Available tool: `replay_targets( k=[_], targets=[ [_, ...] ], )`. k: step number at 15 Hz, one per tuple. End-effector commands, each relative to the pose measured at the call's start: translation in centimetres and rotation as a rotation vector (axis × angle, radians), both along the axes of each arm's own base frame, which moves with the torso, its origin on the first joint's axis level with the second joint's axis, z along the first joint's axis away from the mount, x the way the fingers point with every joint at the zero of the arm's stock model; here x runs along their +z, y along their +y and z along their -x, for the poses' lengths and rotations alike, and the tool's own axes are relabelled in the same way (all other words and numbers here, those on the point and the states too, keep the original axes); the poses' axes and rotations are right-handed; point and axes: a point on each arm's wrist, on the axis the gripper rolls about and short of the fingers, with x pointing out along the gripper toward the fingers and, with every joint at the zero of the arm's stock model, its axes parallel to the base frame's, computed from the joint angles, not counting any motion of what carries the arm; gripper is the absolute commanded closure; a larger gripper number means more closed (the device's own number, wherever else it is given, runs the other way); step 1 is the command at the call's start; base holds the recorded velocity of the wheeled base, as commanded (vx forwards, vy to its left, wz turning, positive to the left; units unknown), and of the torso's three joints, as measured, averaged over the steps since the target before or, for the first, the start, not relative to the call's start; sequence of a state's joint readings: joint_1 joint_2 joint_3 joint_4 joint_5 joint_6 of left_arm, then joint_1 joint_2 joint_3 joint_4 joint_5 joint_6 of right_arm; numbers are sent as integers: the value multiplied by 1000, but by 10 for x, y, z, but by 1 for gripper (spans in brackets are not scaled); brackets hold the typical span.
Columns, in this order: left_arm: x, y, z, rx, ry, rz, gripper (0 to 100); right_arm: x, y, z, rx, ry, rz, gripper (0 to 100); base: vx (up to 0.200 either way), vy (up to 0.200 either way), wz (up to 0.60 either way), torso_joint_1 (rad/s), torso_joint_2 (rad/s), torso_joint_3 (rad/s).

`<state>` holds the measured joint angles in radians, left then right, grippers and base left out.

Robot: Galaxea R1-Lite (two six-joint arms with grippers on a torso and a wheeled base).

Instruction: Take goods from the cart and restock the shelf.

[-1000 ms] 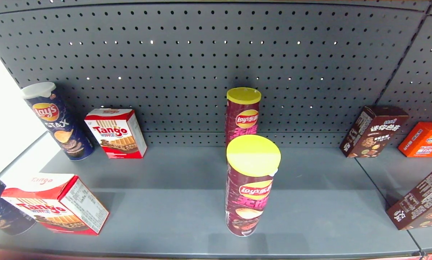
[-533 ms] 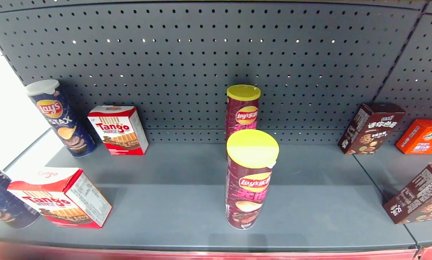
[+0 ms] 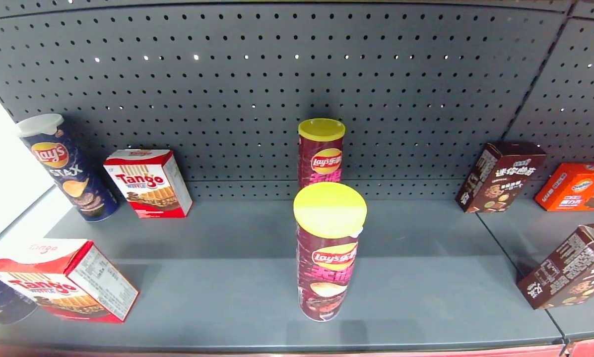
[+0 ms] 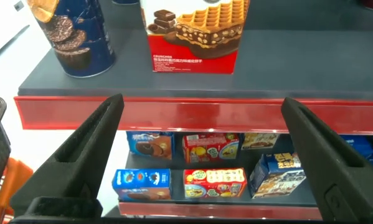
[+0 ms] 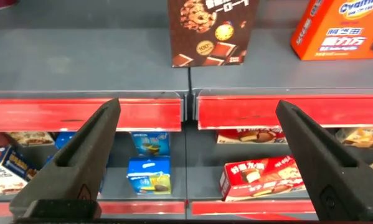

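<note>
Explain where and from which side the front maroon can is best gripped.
Probably grip the front can round its body at about mid-height, coming from the shelf's open front edge and closing on its left and right sides. It stands upright with bare shelf either side, while the rear can stands close behind it.

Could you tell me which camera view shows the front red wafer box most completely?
The head view: the front red wafer box appears whole, top and two sides. The left wrist view crops it to its lower front face; the right wrist view faces a brown box instead.
</note>
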<state>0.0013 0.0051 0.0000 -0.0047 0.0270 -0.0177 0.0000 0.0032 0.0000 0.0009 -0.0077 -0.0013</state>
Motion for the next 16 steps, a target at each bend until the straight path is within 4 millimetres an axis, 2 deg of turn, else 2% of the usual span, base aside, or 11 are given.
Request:
replay_targets(
  k=[1,16],
  targets=[
    [0,0,0,-1,0,-1,0,0,0,0,0,2,0,0,0,0,0,0,0,0],
    [0,0,0,-2,0,-1,0,0,0,0,2,1,2,0,0,0,0,0,0,0]
  ],
)
